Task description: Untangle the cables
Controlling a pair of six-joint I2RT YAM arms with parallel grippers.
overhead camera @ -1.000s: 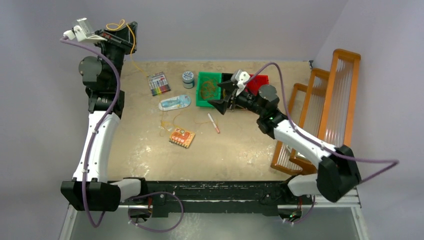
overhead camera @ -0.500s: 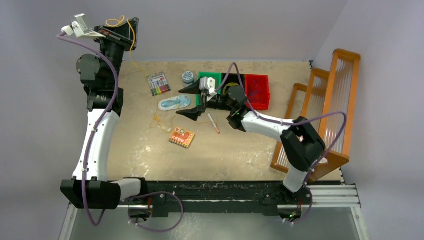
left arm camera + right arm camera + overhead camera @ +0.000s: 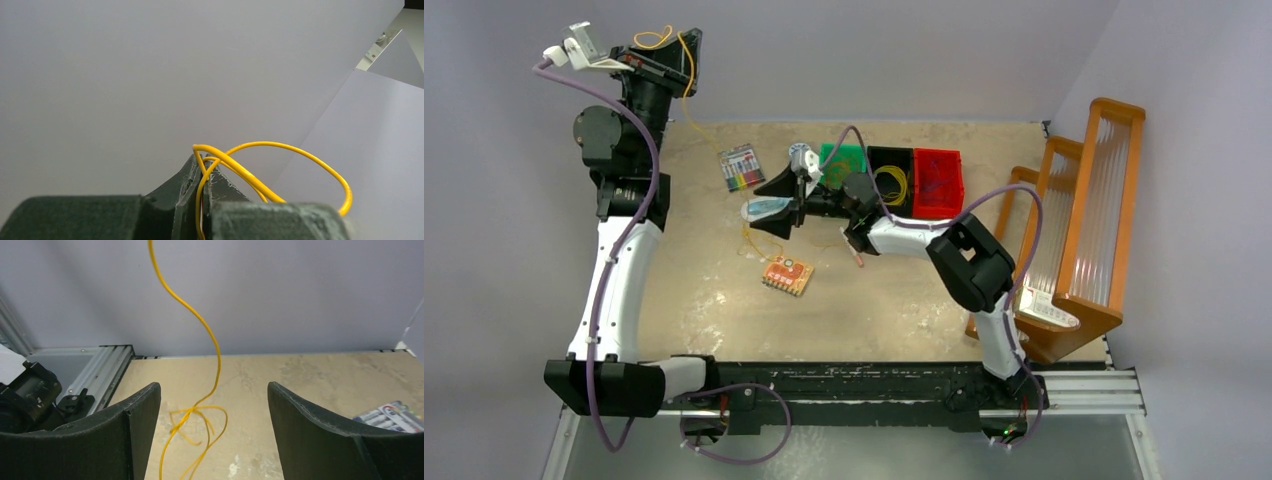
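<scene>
My left gripper [image 3: 686, 52] is raised high at the back left, shut on a yellow cable [image 3: 692, 100]. In the left wrist view the cable [image 3: 300, 152] loops out from between the closed fingertips [image 3: 206, 162]. The strand hangs down to a small yellow knot of loops [image 3: 752, 250] lying on the table. My right gripper [image 3: 760, 210] is well above the table just right of that knot, open. In the right wrist view the strand [image 3: 215, 355] and the knot [image 3: 192, 412] sit between and beyond the spread fingers [image 3: 214, 385], touching neither.
Green [image 3: 844, 160], black [image 3: 891, 185] and red [image 3: 938, 183] bins stand at the back, the black one holding coiled yellow cables. An orange circuit board [image 3: 787, 275], a marker pack [image 3: 741, 167], a blue packet [image 3: 764, 208], a pen [image 3: 854, 250] and orange racks [image 3: 1084, 220] are around.
My right arm has swung left from the bins to the yellow knot on the table, its gripper still open. My left gripper has kept its hold and risen slightly.
</scene>
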